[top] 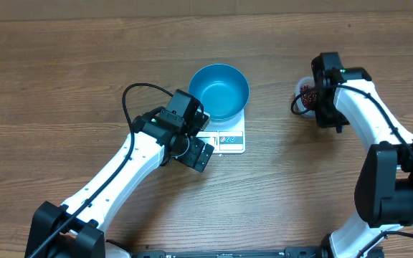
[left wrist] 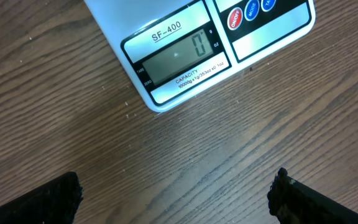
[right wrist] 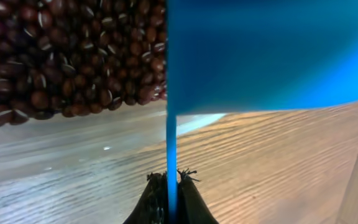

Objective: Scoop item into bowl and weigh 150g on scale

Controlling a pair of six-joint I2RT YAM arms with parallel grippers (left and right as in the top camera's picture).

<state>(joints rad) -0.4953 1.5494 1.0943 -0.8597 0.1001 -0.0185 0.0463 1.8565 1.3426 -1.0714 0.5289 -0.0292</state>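
Starting overhead, where is the blue bowl (top: pixel 219 89) seen?

It is seen standing on the white scale (top: pixel 229 138), near the middle of the wooden tabletop (top: pixel 63 64).

And where are the beans (top: pixel 307 92) found?

A red-brown patch of them is seen in a pale tub (top: pixel 299 95), well apart from the bowl on the right side. The tub is largely covered by the right arm (top: pixel 353 107), and the right fingers cannot be made out from above. The left fingers (top: pixel 201 153) are seen just beside the scale's near corner on the left arm's side.

What is shown in the left wrist view?

The scale's front strip is shown at the top, marked SF-400, with a 0 on the display (left wrist: pixel 179 62) and red and blue buttons (left wrist: pixel 236 18) beside it. The two left fingers (left wrist: pixel 42 199) are seen at the bottom corners, spread wide over bare tabletop.

And in the right wrist view?

The right fingers (right wrist: pixel 151 202) are pressed together on the thin handle of a blue scoop (right wrist: pixel 260 56), which is pinched between them. The scoop's broad body fills the upper right. The beans (right wrist: pixel 61 56) are heaped at the upper left, beside the scoop. Whether they are touched by it cannot be told. Wooden tabletop is seen below both.
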